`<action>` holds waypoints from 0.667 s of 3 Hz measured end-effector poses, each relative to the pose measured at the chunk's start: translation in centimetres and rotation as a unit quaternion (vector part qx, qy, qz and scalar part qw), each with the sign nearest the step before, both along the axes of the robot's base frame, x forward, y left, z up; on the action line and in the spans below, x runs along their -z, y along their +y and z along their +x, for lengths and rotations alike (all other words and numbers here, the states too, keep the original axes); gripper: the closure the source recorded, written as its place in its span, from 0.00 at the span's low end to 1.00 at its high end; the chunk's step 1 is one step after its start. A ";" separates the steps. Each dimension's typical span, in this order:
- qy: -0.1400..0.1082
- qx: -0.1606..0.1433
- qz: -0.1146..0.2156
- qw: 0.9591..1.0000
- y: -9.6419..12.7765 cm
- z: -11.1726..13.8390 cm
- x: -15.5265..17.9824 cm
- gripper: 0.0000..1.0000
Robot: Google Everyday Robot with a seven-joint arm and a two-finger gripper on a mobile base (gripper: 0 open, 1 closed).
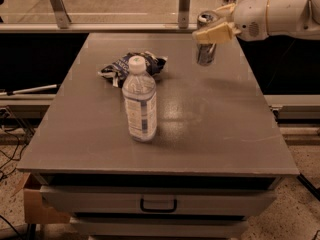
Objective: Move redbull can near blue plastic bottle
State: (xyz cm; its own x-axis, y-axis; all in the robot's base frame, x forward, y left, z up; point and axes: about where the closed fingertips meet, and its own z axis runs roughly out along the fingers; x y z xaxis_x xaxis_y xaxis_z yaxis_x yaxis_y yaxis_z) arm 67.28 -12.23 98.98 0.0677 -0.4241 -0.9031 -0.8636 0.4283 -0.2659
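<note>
The redbull can (205, 53) is a slim silver and blue can with a shiny top, held upright just above the far right part of the table. My gripper (214, 28) comes in from the right and is shut on the can's upper half, its cream fingers (215, 34) across the can. The blue plastic bottle (139, 102) is clear with a white cap and a white and blue label. It stands upright near the table's middle, well to the left of and nearer than the can.
A dark blue foil snack bag (131, 65) lies crumpled just behind the bottle. The grey table (215, 134) has a drawer below its front edge. A rail and glass panel run behind the table. A cardboard box (37, 206) sits on the floor at the left.
</note>
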 end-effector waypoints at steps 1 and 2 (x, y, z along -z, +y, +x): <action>0.027 -0.096 0.010 0.995 2.1 -5.7 1.7 1.00; 0.052 -0.157 0.013 0.986 4.0 -9.6 3.3 1.00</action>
State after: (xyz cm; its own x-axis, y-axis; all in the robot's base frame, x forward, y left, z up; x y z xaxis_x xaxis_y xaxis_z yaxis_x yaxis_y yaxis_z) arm 57.69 -8.23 95.69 0.0976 -0.3738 -0.9224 -0.9769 0.1412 -0.1606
